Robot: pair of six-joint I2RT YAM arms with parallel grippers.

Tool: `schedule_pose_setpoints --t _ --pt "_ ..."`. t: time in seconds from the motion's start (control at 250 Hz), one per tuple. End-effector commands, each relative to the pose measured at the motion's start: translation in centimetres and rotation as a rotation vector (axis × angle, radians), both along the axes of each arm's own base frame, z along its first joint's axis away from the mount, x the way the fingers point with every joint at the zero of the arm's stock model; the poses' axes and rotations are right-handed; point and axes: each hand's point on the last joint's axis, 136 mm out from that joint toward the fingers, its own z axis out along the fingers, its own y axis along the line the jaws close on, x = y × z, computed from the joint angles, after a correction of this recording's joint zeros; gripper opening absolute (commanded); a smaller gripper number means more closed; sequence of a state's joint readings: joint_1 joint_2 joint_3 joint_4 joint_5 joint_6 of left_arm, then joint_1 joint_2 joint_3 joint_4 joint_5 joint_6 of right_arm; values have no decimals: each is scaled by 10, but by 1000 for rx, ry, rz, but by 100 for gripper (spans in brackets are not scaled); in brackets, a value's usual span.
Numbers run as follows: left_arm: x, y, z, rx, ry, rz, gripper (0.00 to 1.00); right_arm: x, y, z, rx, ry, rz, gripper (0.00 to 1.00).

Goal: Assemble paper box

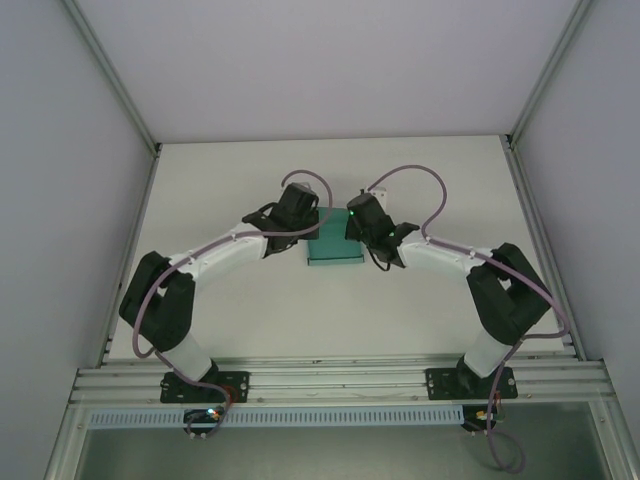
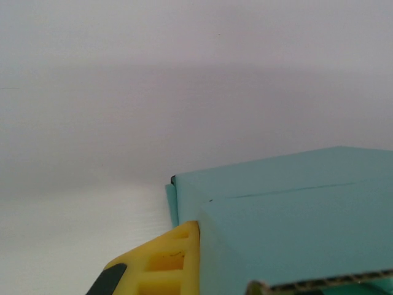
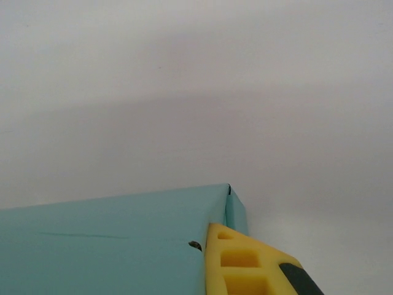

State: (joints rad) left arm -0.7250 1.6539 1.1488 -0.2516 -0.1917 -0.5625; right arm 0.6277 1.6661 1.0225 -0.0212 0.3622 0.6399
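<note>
Squaring up the small teal-green card box (image 1: 335, 250) from both ends is, we judge, the step in hand. It is raised above the middle of the white table (image 1: 220, 180), with the left gripper (image 1: 306, 236) at its left end and the right gripper (image 1: 364, 238) at its right end. Both grippers are closed. In each wrist view 1 yellow finger (image 2: 166, 261) (image 3: 245, 264) touches a side wall of the box, and we cannot tell whether thin card is nipped or merely pushed. We would press evenly and low from the 2 sides, since such walls should buckle under a lopsided shove. At each far corner a narrow flap (image 2: 171, 203) stands just off the wall, so we would steer the fingers away from those edges. Bare table lies beyond the box and to either side, with the grey enclosure panels (image 1: 60, 200) well apart. Toward the aluminium rail (image 1: 340, 378) the arms' own elbows crowd the room.
</note>
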Motion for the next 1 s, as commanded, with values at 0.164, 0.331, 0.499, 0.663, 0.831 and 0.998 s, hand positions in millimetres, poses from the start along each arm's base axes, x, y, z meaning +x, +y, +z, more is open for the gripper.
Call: schedule_pose_setpoints --t 0.164,0.331,0.499,0.663,0.831,0.998 --pt "-52 -12 -50 -62 185 -27 3 -24 11 6 56 -103 20 0" --pt "-57 -16 -54 -119 188 -14 3 -38 15 -1 52 -106 59 0" --pt "-55 -30 -39 -170 183 -58 1 -40 17 4 54 -114 68 0" --pt "-63 -13 -53 -74 182 -45 4 -46 13 2 -4 -153 94 0" --pt "-82 0 -71 -54 213 -70 11 -62 -2 -23 -67 -128 120 0" --pt "-90 -1 -64 -48 186 -106 17 -74 -8 -34 -93 -100 135 0"
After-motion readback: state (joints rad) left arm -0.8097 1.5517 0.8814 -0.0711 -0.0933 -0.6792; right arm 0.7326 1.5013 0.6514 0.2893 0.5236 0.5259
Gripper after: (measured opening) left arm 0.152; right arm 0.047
